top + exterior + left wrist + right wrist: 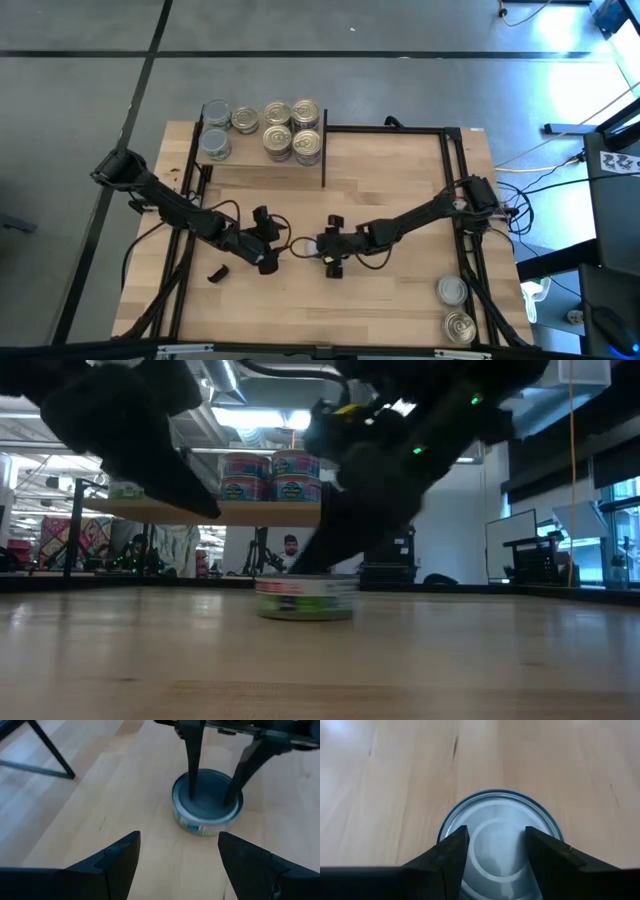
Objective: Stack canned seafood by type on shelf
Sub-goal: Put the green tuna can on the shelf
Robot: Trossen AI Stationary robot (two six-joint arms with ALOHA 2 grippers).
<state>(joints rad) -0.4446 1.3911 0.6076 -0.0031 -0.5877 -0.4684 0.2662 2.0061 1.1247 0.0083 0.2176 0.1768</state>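
My right claw (212,795) stood half open, fingers resting on the tin (207,805), gripping nothing; my left claw (177,857) waited wide open, empty, nearby. I feared the tin might skid across the table (400,200).

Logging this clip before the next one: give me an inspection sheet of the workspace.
Surface: wooden tabletop, bare in the middle but for one tin.
Job's things: tins stacked on shelf; silver-topped tin at centre; two tins at one corner.
Clutter: small dark piece near left arm.
Grippers: right gripper over the silver-topped tin, fingers above its lid, not gripping; left gripper open, short of it.
Cables: loops off the right edge.
Surroundings: person behind the table.
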